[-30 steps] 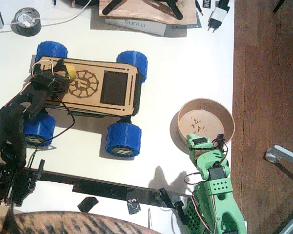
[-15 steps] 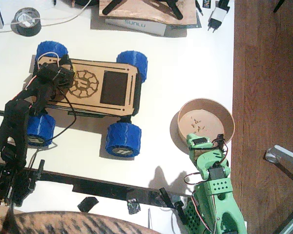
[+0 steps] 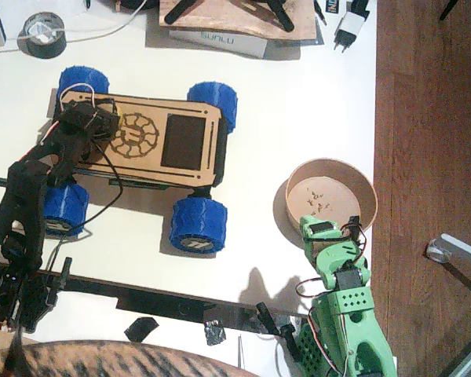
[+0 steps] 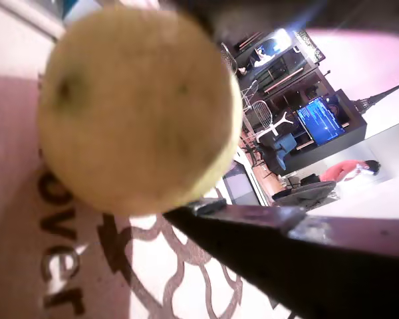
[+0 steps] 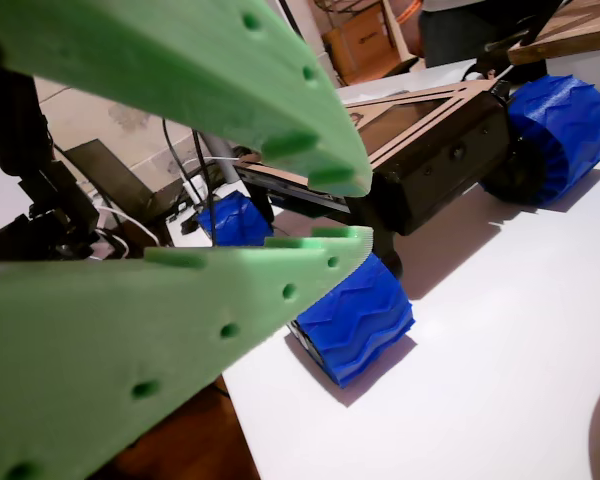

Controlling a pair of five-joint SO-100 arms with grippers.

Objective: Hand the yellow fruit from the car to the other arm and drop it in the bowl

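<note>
The pale box (image 3: 220,41) at the table's far edge reads "SUNLU". In a wrist view, dark engraved letters "over" run along the wooden deck of the car (image 4: 60,266), beside its round emblem. The lettering on the car's nearest blue wheel (image 3: 196,225) is too small to read.

the left arm (image 3: 31,196) is matte black with thin wires; the right arm (image 3: 347,314) is bright green, perforated, with black servos.
</note>
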